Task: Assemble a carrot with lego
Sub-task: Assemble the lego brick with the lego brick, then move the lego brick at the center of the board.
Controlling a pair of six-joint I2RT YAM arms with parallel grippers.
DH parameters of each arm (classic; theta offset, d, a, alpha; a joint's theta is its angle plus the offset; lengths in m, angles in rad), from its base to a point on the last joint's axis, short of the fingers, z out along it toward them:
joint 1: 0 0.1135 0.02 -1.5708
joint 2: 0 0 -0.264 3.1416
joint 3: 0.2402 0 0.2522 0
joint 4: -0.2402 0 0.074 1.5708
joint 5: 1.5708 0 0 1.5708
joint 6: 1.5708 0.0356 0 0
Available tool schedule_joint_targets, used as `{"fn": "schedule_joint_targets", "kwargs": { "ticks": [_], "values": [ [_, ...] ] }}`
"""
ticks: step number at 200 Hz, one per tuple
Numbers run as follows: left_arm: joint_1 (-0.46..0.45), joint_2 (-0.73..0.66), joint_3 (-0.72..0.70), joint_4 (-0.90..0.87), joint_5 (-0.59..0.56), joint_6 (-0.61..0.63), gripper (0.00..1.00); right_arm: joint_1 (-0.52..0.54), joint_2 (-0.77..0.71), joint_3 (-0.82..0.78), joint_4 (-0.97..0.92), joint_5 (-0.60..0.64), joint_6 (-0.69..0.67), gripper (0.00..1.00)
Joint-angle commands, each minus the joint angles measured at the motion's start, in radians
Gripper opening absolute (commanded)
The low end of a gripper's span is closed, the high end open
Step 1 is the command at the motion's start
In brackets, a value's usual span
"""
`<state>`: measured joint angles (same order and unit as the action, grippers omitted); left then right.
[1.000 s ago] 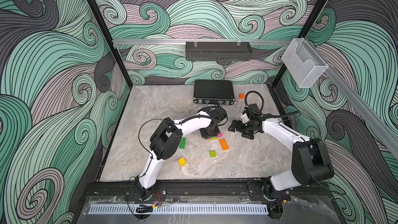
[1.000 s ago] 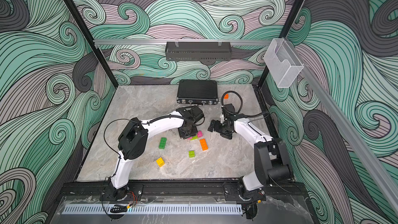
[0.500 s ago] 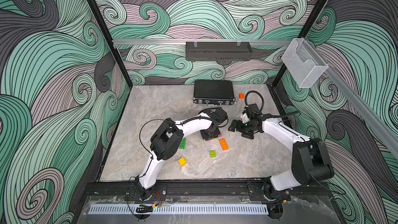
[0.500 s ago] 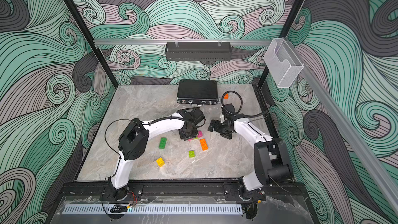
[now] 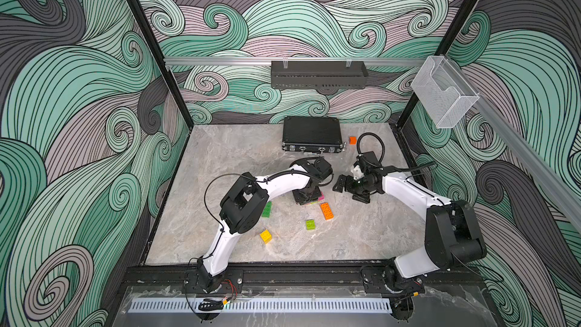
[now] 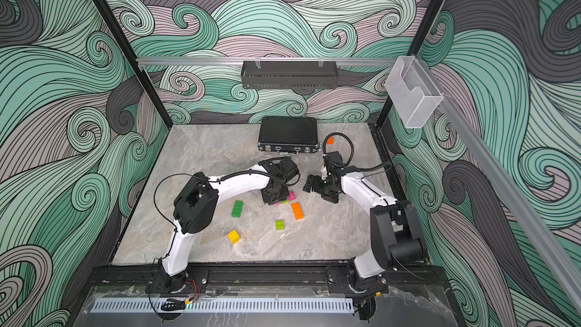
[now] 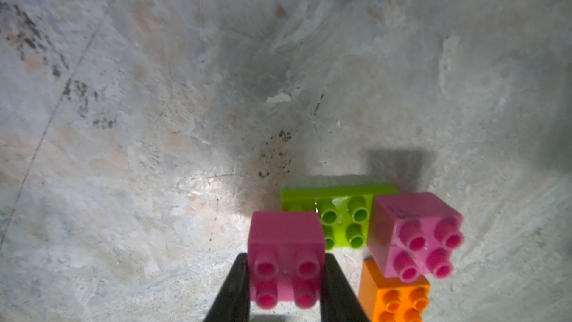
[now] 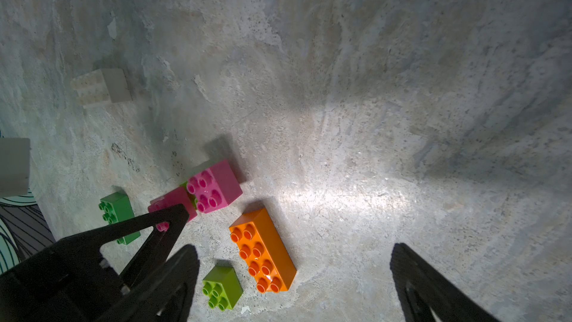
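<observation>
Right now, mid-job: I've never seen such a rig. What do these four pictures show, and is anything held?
Two robot arms are mounted at the table's front edge; each ends in a pincer. The two wide pictures come from two overhead cameras; the two close-ups from cameras on the wrists. The left pincer is shut on a pink brick. The right pincer is open and empty. On the table: a second pink brick atop a long lime brick, an orange brick, small lime brick, dark green brick, yellow brick, white brick. At the back: black case, orange cube.
</observation>
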<state>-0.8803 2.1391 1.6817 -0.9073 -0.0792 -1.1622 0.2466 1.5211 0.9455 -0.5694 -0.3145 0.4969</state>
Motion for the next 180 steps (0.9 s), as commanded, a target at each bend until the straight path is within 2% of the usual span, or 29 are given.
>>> {"fn": "schedule_joint_targets", "kwargs": {
  "ticks": [1,77,180],
  "values": [
    [-0.002,0.035,-0.013,-0.017,-0.027,-0.002,0.00,-0.006,0.004,-0.002,0.005,-0.005,-0.006,0.97],
    [-0.012,0.059,-0.011,-0.052,-0.014,-0.027,0.00,-0.004,0.003,-0.008,0.018,-0.020,0.009,0.97],
    [-0.017,0.107,-0.065,0.014,0.014,-0.019,0.00,-0.004,-0.026,-0.020,0.005,-0.009,0.011,0.97]
  ]
}}
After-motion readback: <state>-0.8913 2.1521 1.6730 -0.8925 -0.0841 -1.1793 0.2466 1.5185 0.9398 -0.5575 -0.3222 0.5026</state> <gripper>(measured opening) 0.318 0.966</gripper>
